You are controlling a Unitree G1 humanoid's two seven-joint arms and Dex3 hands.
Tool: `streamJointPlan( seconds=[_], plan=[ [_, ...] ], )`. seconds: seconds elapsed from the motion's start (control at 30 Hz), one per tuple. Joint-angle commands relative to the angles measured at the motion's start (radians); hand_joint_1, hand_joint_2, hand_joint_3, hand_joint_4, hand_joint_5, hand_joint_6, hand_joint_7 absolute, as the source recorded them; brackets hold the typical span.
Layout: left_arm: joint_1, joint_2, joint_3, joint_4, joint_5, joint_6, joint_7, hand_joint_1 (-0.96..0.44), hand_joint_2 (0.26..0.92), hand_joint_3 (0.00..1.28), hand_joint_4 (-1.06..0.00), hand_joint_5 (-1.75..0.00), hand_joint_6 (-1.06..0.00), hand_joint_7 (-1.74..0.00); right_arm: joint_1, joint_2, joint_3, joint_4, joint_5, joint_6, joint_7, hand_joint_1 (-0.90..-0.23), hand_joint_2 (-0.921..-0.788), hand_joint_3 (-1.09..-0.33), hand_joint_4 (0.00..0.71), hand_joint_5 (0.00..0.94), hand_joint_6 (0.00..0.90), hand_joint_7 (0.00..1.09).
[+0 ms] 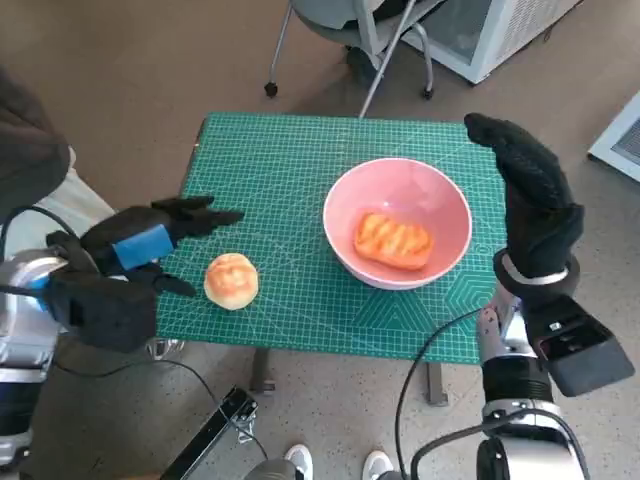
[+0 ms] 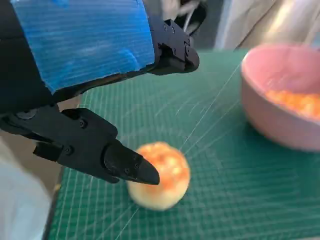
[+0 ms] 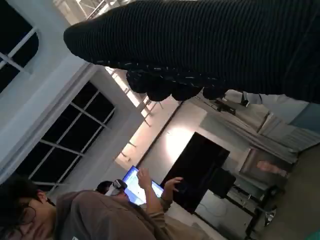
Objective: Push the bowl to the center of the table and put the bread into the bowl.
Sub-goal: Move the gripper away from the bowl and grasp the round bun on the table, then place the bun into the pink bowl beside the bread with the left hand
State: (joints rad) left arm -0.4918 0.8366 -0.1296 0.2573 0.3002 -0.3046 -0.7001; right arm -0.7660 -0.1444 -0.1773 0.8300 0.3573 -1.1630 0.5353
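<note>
Two pieces of bread share a green cutting mat (image 1: 290, 170) that covers the counter: a long, toasted, orange-brown bread (image 1: 393, 240) lies inside the pink bowl (image 1: 397, 222), and a round bun (image 1: 231, 280) sits on the mat well clear of the bowl, on its left-hand side, near the mat's front edge. The bowl itself stands somewhat right of the mat's middle. The left hand (image 1: 135, 255), black with blue tape over its back, hovers just beside the bun on the side away from the bowl, fingers spread apart and gripping nothing; in the left wrist view one black fingertip (image 2: 132, 167) hangs close against the bun (image 2: 160, 175), though contact cannot be confirmed. The gloved right hand (image 1: 530, 195) is raised upright beside the bowl's right rim, fingers extended, empty. Beyond the bowl, chair legs (image 1: 395, 60) stand on the floor. The right wrist view shows a person (image 3: 100, 215) seated indoors
</note>
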Motion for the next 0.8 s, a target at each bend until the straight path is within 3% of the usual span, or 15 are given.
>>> streamJointPlan(
  seconds=[0.03, 0.43, 0.5, 0.63, 0.67, 0.7, 0.73, 0.77, 0.8],
  plan=[
    [-0.03, -0.038, -0.068, 0.075, 0.082, 0.014, 0.027, -0.15, 0.791, 0.0, -0.23, 0.0, -0.37, -0.04, 0.001, 0.006, -0.004, 0.015, 0.02, 0.014, 0.023, -0.589, -0.921, -0.69, 0.333, 0.0, 0.029, 0.84],
    [-0.145, -0.144, -0.227, 0.368, 0.259, -0.009, 0.117, -0.16, 0.798, 0.0, -0.25, -0.01, -0.37, -0.02, 0.005, 0.006, -0.01, 0.006, 0.023, 0.017, 0.038, -0.587, -0.921, -0.684, 0.333, 0.0, 0.03, 0.84],
    [-0.165, -0.158, -0.25, 0.419, 0.285, -0.022, 0.147, -0.14, 0.808, 0.01, -0.29, -0.02, -0.4, -0.03, 0.005, 0.004, -0.011, 0.006, 0.022, 0.016, 0.038, -0.586, -0.921, -0.684, 0.333, 0.0, 0.03, 0.84],
    [-0.204, -0.177, -0.289, 0.517, 0.335, -0.058, 0.225, -0.08, 0.873, 0.02, -0.54, -0.06, -0.61, -0.08, 0.009, 0.003, -0.012, 0.0, 0.02, 0.015, 0.037, -0.585, -0.921, -0.685, 0.333, 0.0, 0.03, 0.84],
    [-0.213, -0.178, -0.296, 0.537, 0.344, -0.071, 0.243, -0.18, 0.891, 0.08, -0.68, -0.12, -0.59, -0.53, 0.009, 0.002, -0.013, -0.001, 0.019, 0.015, 0.037, -0.584, -0.921, -0.685, 0.333, 0.0, 0.03, 0.84],
    [-0.223, -0.174, -0.301, 0.554, 0.351, -0.091, 0.262, -0.21, 0.897, 0.1, -0.72, -0.14, -0.58, -0.7, 0.01, 0.002, -0.013, -0.003, 0.019, 0.016, 0.036, -0.584, -0.921, -0.685, 0.332, 0.0, 0.03, 0.84],
    [-0.232, -0.171, -0.305, 0.568, 0.356, -0.106, 0.276, -0.14, 0.905, 0.1, -0.71, -0.52, -0.57, -0.88, 0.011, 0.002, -0.014, -0.005, 0.019, 0.017, 0.036, -0.583, -0.921, -0.685, 0.332, 0.0, 0.03, 0.84],
    [-0.243, -0.165, -0.303, 0.575, 0.353, -0.126, 0.284, -0.09, 0.911, 0.1, -0.7, -0.77, -0.56, -1.0, 0.01, 0.001, -0.015, -0.007, 0.018, 0.018, 0.034, -0.583, -0.921, -0.685, 0.332, 0.0, 0.029, 0.84],
    [-0.252, -0.161, -0.302, 0.582, 0.35, -0.141, 0.29, -0.07, 0.913, 0.1, -0.69, -0.86, -0.57, -1.03, 0.01, 0.0, -0.015, -0.007, 0.018, 0.018, 0.033, -0.582, -0.921, -0.685, 0.332, 0.0, 0.029, 0.84]
  ],
)
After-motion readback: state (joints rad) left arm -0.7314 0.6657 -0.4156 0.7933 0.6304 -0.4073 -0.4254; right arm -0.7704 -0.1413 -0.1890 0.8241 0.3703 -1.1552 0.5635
